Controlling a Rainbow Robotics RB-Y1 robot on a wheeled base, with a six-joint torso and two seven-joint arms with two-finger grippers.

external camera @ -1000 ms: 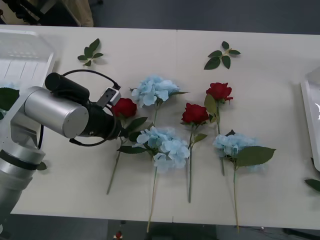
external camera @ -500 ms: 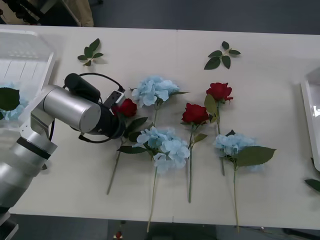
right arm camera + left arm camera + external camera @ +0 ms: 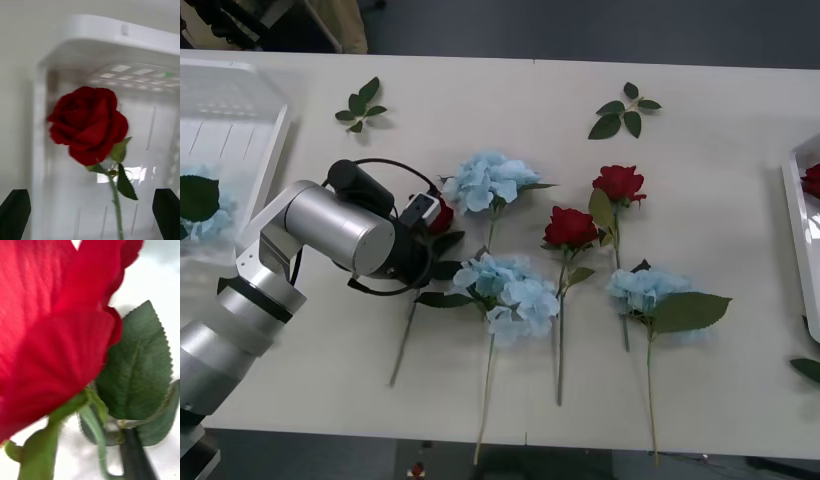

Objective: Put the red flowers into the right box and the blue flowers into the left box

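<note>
My left gripper (image 3: pixel 420 240) hangs low over the leftmost red flower (image 3: pixel 440 214) and covers most of its head. In the left wrist view that bloom (image 3: pixel 52 333) and a leaf (image 3: pixel 137 367) sit very close. Two more red flowers (image 3: pixel 570 228) (image 3: pixel 620 183) lie mid-table. Three blue flowers (image 3: pixel 490 180) (image 3: pixel 510 290) (image 3: pixel 645 288) lie among them. My right gripper (image 3: pixel 90 221) is open above the right box (image 3: pixel 123 35), where a red flower (image 3: pixel 88 123) rests. That rose (image 3: pixel 810 180) peeks in at the right box (image 3: pixel 792 215). The left box (image 3: pixel 240 130) holds a blue flower (image 3: pixel 208 222).
Loose green leaf sprigs lie at the back of the table, one left (image 3: pixel 360 105) and one right (image 3: pixel 623 112). Another leaf (image 3: pixel 808 368) lies at the right edge. Long stems reach toward the table's front edge (image 3: pixel 480 425).
My left arm has come down over the leftmost red rose until most of its head is covered. A red rose has come into sight in the right box.
</note>
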